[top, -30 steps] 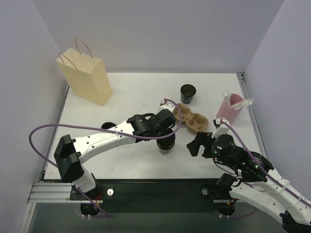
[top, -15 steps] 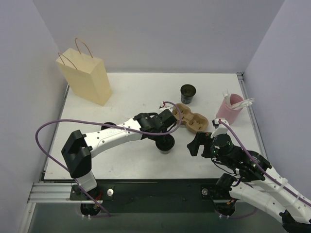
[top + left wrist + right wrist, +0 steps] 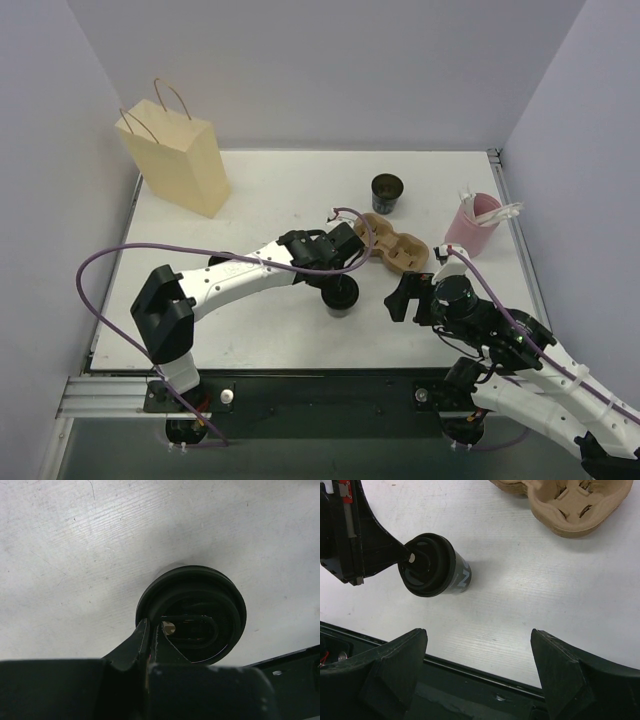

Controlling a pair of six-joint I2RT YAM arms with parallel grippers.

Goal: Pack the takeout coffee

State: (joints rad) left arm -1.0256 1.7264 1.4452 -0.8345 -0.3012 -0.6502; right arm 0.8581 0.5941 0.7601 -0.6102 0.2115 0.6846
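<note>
Landmark for all positions: the cardboard cup carrier.

- Table (image 3: 260,190): white top, carries everything listed.
- Paper bag (image 3: 180,160): tan with twine handles, standing upright. It is well to the left of the carrier, toward the far side of the table.
- Cup carrier (image 3: 398,245): brown moulded tray lying flat. The wells seen from the right wrist view (image 3: 570,505) hold nothing.
- Pink tub (image 3: 470,225): just to the right of the carrier, upright. White pieces stick out of the top, and I cannot tell what they are.
- Lidded coffee cup (image 3: 341,296): on the near-left side of the carrier, close to it but apart. It stands upright on the table with a black lid and a grey sleeve with lettering (image 3: 437,567).
- Open cup (image 3: 387,192): dark with no lid, just beyond the far edge of the carrier. It is not touching the carrier.
- Left gripper (image 3: 340,285): directly over the lidded cup, so near-left of the carrier. The jaws are pressed together with no gap. The fingertips (image 3: 155,627) rest in the recess on top of the lid, and the right wrist view shows the same contact (image 3: 411,557). Nothing is clamped between the jaws.
- Right gripper (image 3: 403,297): on the near side of the carrier, right of the lidded cup. The jaws are spread wide and hold nothing (image 3: 479,645). It touches neither the cup nor the carrier.
</note>
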